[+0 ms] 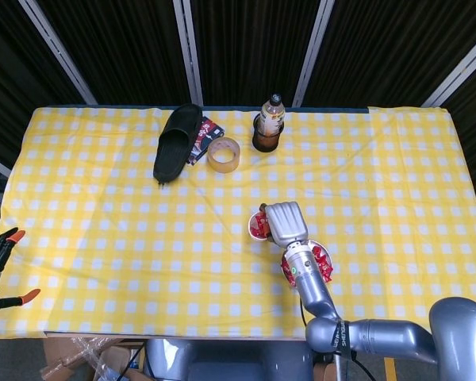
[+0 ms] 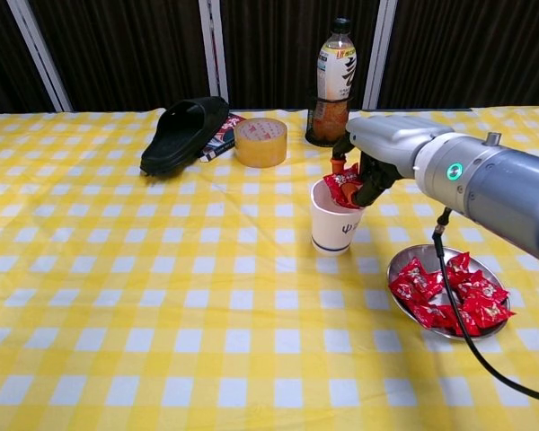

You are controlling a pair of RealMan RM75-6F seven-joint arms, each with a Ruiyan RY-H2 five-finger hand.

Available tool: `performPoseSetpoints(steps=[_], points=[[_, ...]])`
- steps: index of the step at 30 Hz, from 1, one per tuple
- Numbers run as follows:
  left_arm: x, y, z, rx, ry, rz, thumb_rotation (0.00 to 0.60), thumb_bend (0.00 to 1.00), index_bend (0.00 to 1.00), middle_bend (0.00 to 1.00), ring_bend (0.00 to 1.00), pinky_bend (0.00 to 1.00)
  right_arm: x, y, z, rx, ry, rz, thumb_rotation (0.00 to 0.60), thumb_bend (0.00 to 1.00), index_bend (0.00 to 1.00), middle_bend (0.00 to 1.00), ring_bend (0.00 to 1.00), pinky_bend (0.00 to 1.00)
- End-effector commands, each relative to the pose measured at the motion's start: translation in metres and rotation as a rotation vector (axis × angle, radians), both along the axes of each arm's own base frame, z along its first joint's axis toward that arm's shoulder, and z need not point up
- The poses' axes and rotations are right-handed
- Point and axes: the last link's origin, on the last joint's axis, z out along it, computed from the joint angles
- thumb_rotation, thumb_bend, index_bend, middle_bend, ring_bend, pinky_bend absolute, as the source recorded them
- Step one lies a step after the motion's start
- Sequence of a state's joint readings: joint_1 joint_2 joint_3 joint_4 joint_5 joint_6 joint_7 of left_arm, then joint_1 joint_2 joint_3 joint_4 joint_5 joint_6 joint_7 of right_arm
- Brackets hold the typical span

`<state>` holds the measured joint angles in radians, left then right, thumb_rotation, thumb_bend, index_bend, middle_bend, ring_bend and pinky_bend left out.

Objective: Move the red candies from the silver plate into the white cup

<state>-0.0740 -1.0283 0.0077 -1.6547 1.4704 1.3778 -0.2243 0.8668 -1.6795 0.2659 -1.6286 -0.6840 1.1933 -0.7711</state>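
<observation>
- Head view: the right hand sits over the white cup, hiding most of it; the silver plate lies just beside. The left hand shows at the far left edge.
- Chest view: its fingers pinch a red candy at the cup's mouth. The remaining red candies fill the plate. They look light, crinkly and slippery; best pinched across the middle.
</observation>
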Motion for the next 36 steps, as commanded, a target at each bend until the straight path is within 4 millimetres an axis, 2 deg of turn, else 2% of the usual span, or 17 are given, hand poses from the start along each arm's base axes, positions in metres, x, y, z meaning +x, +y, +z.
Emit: performPoseSetpoints(steps=[1, 6, 15, 19, 24, 30, 36], points=[[0.0, 0.0, 0.0, 0.0, 0.0, 0.001, 0.6, 0.03, 0.0, 0.0, 0.0, 0.0, 0.0, 0.001, 0.0, 0.002, -0.004, 0.004, 0.6, 0.58, 0.41, 0.99, 1.0, 0.99], [0.0, 0.0, 0.0, -0.001, -0.001, 0.002, 0.6, 0.03, 0.0, 0.0, 0.0, 0.0, 0.002, 0.002, 0.001, 0.0, -0.011, 0.011, 0.6, 0.57, 0.37, 0.99, 1.0, 0.99], [0.0, 0.0, 0.0, -0.001, -0.002, 0.001, 0.6, 0.03, 0.0, 0.0, 0.0, 0.0, 0.004, 0.006, 0.005, -0.011, -0.017, 0.024, 0.6, 0.57, 0.36, 0.99, 1.0, 0.99], [0.0, 0.0, 0.0, 0.0, -0.001, 0.0, 0.6, 0.03, 0.0, 0.0, 0.0, 0.0, 0.007, 0.01, 0.013, -0.023, -0.015, 0.044, 0.6, 0.57, 0.34, 0.99, 1.0, 0.99], [0.0, 0.0, 0.0, 0.002, -0.002, -0.001, 0.6, 0.03, 0.0, 0.0, 0.0, 0.0, 0.006, 0.025, 0.034, -0.044, 0.005, 0.084, 0.6, 0.52, 0.27, 0.99, 1.0, 0.99], [0.002, -0.001, 0.001, 0.009, 0.003, -0.013, 0.6, 0.03, 0.0, 0.0, 0.0, 0.0, -0.015, 0.055, 0.055, -0.024, 0.088, 0.078, 0.6, 0.42, 0.16, 0.99, 1.0, 0.99], [0.003, -0.002, 0.0, 0.019, 0.005, -0.018, 0.6, 0.03, 0.0, 0.0, 0.0, 0.0, -0.044, 0.081, 0.064, -0.005, 0.121, 0.032, 0.6, 0.4, 0.15, 0.99, 1.0, 0.99]])
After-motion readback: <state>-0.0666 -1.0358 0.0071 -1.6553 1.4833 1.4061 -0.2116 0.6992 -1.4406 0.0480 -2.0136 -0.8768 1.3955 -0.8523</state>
